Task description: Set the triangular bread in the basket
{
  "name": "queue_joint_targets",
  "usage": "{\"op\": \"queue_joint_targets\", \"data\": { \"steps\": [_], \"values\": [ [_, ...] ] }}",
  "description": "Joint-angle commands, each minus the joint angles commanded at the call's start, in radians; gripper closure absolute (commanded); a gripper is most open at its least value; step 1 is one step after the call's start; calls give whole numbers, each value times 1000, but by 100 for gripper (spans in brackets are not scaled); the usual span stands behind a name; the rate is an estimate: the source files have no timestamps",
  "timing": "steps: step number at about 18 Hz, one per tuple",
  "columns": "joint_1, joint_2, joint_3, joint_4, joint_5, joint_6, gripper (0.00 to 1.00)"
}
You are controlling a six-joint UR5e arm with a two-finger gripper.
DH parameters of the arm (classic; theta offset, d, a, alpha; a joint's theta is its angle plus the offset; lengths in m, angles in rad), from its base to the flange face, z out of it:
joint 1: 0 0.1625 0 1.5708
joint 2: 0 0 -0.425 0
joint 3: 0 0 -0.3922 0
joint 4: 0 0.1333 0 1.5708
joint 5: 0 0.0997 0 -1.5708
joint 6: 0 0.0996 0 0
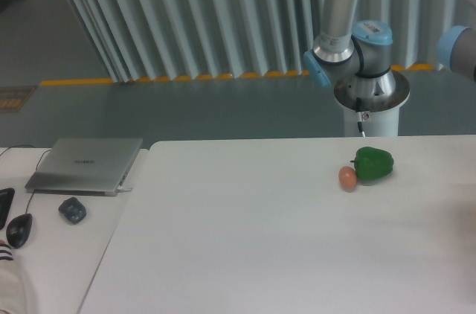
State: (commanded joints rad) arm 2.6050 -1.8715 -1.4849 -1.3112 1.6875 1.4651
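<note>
The triangular bread and the basket are both out of view. Only the arm's base (370, 102) and lower links (336, 16) show, behind the table's far edge; the gripper itself is outside the frame. An arm joint (455, 46) pokes in at the right edge. On the white table (245, 239) a green pepper (372, 164) lies with a small brown egg (347, 177) touching its left side.
A closed grey laptop (85, 164) sits on the left desk, with a dark mouse (72, 210) and a second mouse (18, 229) in front of it. A corrugated wall runs behind the robot base.
</note>
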Motion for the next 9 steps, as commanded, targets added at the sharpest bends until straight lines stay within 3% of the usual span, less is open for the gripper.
{"op": "queue_joint_targets", "data": {
  "steps": [6,9],
  "values": [
    [-86,18,-8,-54,-3,-41,0],
    [-86,38,-6,-135,-5,-48,0]
  ]
}}
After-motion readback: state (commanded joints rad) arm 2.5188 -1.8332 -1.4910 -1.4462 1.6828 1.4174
